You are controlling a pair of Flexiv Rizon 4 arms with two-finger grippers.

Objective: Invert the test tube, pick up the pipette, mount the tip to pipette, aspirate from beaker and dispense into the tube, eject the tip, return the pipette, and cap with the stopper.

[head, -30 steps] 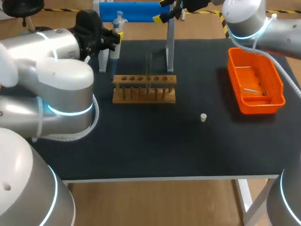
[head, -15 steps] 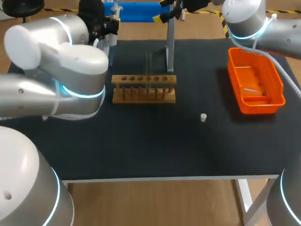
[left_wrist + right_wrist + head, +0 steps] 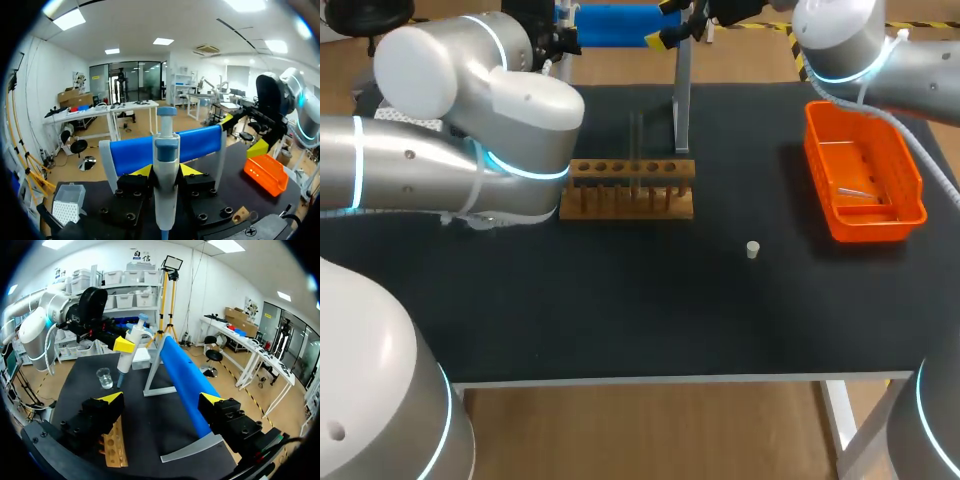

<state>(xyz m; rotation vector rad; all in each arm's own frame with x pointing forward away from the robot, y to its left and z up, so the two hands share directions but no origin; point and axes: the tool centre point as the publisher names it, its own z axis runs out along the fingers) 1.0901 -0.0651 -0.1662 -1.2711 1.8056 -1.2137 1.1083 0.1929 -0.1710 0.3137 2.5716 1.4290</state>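
My left gripper is shut on the blue and white pipette, held upright in front of the blue stand. In the head view that gripper is at the table's far left edge. A glass test tube stands in the wooden rack. The small white stopper lies on the black mat. My right gripper is open, straddling the blue stand's bar; ahead of it are the pipette and the beaker. My left arm hides the beaker in the head view.
An orange tray sits at the table's right. A white tip box stands beside my left gripper. The stand's post rises behind the rack. My left arm's bulk hangs over the table's left part.
My left arm has carried the pipette toward the far edge, its elbow swinging right over the table. The right arm has stayed still.
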